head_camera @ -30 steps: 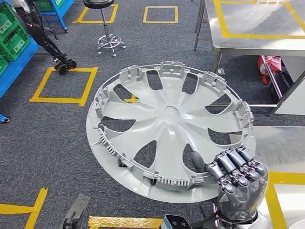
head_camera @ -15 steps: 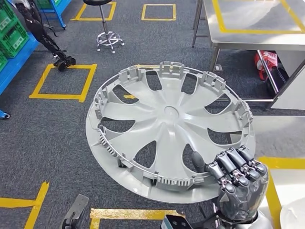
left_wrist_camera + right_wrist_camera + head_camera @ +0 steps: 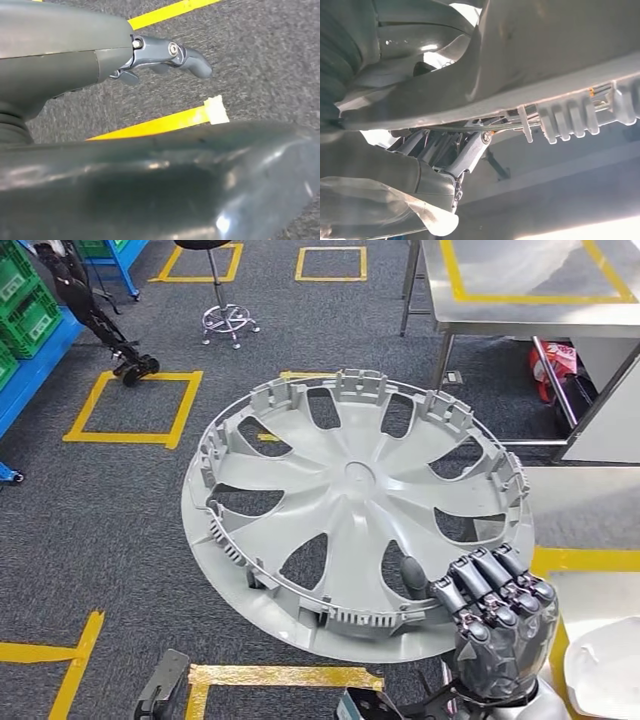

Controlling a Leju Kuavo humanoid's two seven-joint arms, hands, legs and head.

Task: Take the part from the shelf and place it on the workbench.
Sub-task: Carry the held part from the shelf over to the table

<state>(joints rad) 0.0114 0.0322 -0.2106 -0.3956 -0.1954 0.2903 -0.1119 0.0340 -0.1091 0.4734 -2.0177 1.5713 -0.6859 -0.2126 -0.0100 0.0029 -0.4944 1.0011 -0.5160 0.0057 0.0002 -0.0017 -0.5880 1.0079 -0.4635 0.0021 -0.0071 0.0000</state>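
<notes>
Grey plastic wheel cover point(image 3: 355, 505) held up over the carpet, roughly flat, inner side w/ ribs + clips facing up. Right hand point(image 3: 494, 615) grips its near rim: thumb over the top edge, fingers point(image 3: 483, 585) curled at the rim; the right wrist view has the same rim point(image 3: 561, 70) clamped. Left hand point(image 3: 166, 52) hangs over the floor, holding nothing; its fingers are extended, slightly curled. Steel workbench point(image 3: 528, 315) w/ yellow tape outline sits far right, well apart from the cover. Stool point(image 3: 226, 310) far centre, blue rack w/ green crates point(image 3: 23, 310) far left. Yellow tape squares point(image 3: 132, 405) on the floor. No legible brand or text on the cover; red bag point(image 3: 551, 360) under the bench has print, too small to read.
</notes>
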